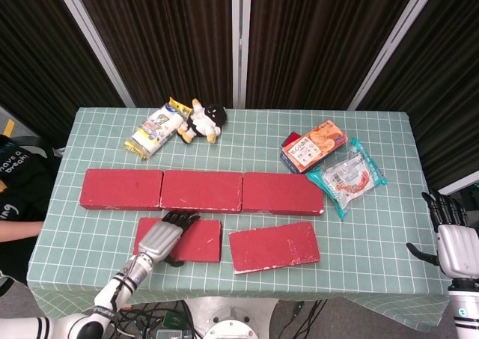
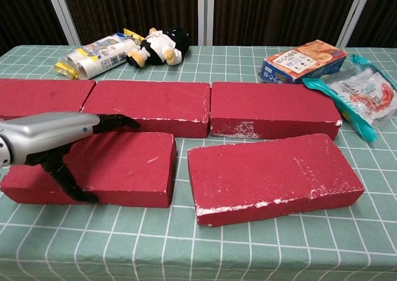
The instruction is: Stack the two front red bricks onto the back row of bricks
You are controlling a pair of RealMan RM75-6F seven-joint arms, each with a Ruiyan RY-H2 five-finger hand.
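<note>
Three red bricks form the back row. In front of it lie the front left red brick and the slightly skewed front right red brick. My left hand lies across the left end of the front left brick. Its fingers stretch to the brick's back edge and its thumb hangs down the front face. The brick still lies flat on the table. My right hand hovers off the table's right edge with its fingers apart and nothing in it.
Behind the back row lie a snack pack, a plush toy, an orange box and a clear food packet. A green checked cloth covers the table.
</note>
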